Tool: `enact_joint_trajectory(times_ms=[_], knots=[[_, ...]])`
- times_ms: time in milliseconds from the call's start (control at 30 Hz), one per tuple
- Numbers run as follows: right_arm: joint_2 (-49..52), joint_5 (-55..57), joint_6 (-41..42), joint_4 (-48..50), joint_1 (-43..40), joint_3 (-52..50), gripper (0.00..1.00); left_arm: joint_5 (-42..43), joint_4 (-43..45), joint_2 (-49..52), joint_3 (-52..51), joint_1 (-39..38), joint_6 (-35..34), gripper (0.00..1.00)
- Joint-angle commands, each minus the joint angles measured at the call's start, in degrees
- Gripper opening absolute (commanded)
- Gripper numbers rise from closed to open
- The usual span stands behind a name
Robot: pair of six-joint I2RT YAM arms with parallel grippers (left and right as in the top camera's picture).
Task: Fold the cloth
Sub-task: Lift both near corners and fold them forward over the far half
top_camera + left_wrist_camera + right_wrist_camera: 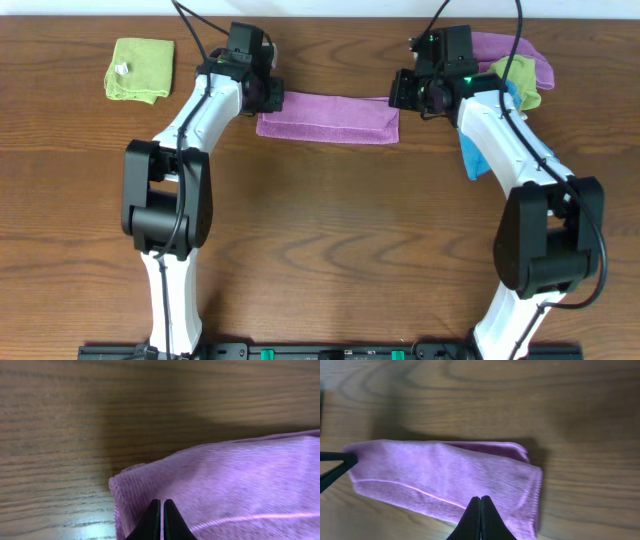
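A purple cloth (328,117) lies flat on the wooden table as a long folded strip. My left gripper (268,96) is at the strip's left end. In the left wrist view its fingers (161,506) are shut, with the tips over the cloth (235,480) near its left corner. My right gripper (400,92) is at the strip's right end. In the right wrist view its fingers (480,501) are shut above the cloth (440,475), near the front edge. No cloth shows between either pair of fingers.
A folded green cloth (140,68) lies at the back left. A pile of cloths sits at the back right under the right arm: purple (505,47), green (518,76) and blue (476,155). The left fingers show at the left edge of the right wrist view (335,467).
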Motion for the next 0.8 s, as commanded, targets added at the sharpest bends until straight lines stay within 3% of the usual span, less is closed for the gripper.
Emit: enact_joint_trajectory(times_ms=[0, 367, 567, 767], knots=[[0.26, 1.49, -2.84, -1.01, -0.17, -0.15, 0.01, -2.05, 0.74, 1.62, -0.02, -0.35, -1.7, 0.06], [0.26, 2.49, -3.26, -3.96, -0.2, -0.22, 0.01, -3.06, -0.74, 7.19, -0.02, -3.17, -2.38, 0.06], [0.26, 2.51, -3.48, -5.03, -0.59, -0.22, 0.01, -17.25, -8.98, 7.15, -0.02, -2.49, -2.38, 0.06], [0.26, 2.47, -4.55, -5.16, -0.61, -0.22, 0.01, -20.52, -15.06, 7.15, -0.02, -1.18, -2.38, 0.06]])
